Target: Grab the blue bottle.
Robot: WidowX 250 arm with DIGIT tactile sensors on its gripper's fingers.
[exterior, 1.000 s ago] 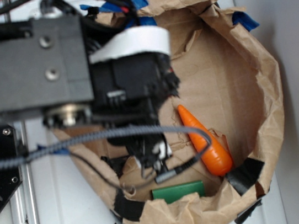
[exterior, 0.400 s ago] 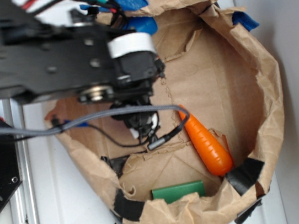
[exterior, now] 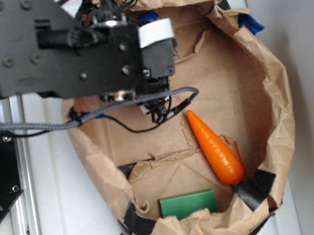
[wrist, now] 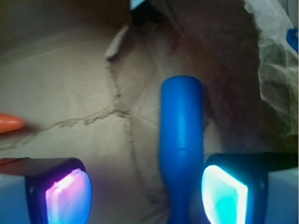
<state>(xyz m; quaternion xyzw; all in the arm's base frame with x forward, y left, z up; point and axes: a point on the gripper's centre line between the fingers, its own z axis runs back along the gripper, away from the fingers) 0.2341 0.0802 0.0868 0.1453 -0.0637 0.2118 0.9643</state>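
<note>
In the wrist view the blue bottle (wrist: 181, 140) lies on the brown paper floor and runs lengthwise away from the camera. My gripper (wrist: 145, 196) is open and straddles it. The bottle sits close to the right glowing pad (wrist: 223, 193), and a wide gap separates it from the left pad (wrist: 67, 198). Neither pad visibly presses on it. In the exterior view the black arm (exterior: 77, 47) covers the upper left of the paper bag, and the bottle is hidden under it.
The crumpled paper bag wall (exterior: 270, 90) rings the work area. An orange toy carrot (exterior: 215, 147) lies at the right, its tip showing in the wrist view (wrist: 9, 123). A green block (exterior: 188, 204) rests at the bottom. Black tape (exterior: 260, 187) and blue tape (exterior: 252, 22) patch the rim.
The arm has moved up the exterior view, from near the carrot and green block to the bag's upper left. The carrot and green block, partly covered before, are now exposed.
</note>
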